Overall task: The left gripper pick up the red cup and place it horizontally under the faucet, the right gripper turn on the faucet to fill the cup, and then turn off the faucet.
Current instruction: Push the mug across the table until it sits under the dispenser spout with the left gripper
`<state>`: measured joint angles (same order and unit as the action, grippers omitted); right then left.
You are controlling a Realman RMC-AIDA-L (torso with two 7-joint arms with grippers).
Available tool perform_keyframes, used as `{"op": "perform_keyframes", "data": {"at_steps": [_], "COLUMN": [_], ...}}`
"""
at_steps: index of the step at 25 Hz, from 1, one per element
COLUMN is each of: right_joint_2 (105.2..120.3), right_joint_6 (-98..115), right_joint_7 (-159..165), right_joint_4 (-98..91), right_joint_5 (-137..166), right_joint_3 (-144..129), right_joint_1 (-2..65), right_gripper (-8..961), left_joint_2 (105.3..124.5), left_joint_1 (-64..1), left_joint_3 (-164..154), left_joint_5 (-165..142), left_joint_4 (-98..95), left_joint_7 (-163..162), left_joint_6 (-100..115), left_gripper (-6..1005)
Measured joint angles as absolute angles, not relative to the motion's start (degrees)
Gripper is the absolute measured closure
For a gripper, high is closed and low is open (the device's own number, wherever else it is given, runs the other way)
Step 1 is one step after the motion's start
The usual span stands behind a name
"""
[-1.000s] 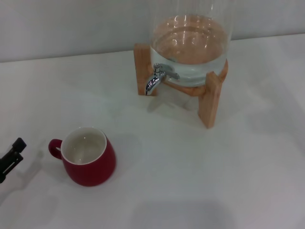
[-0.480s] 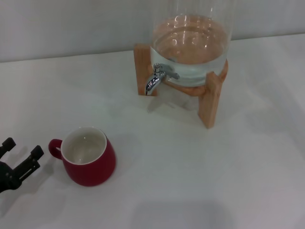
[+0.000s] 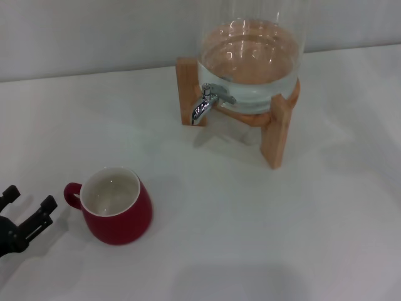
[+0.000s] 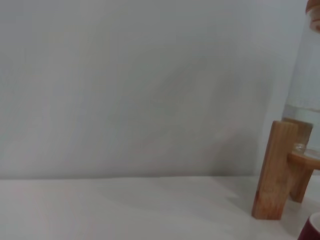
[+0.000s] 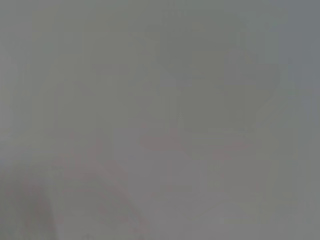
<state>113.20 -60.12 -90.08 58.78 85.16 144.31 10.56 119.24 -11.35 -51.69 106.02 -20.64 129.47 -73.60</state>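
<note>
While the left pincer [image 3: 26, 204] is seen at the counter's [image 3: 263, 226] left edge with its two fingers spread apart and nothing between them, the task is judged to be barely begun. Just beside that pincer, toward the counter's middle, the red cup [image 3: 116, 205] is found upright on the counter near its front-left corner, its loop handle turned toward the open fingers but not touched by them. No grasp is yet made. The faucet [image 3: 205, 103] is mounted on the glass dispenser [image 3: 250, 56], which is carried by a wooden stand [image 3: 276, 128] near the counter's back edge, well apart from the cup. No stream is seen at the spout. The right pincer is not shown in any view. Everything is judged to remain: grasping, placing under the spout, opening, filling and closing.
</note>
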Motion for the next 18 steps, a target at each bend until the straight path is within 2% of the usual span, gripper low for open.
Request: {"op": "perform_keyframes", "data": {"at_steps": [18], "right_joint_2": [113.26], "right_joint_6": [-60.1], "right_joint_7": [-90.1], "right_joint_4": [58.7], "right_joint_5": [85.2], "right_joint_3": [144.4], "right_joint_1": [10.5], "right_gripper": [233], "left_joint_2": [119.27], "left_joint_1": [-14.4], "left_joint_3": [-51.8], "left_joint_5": [101.8], "left_joint_4": [-20.4], "left_joint_7": [129.1], "left_joint_6": [-69.8], "left_gripper": [120]}}
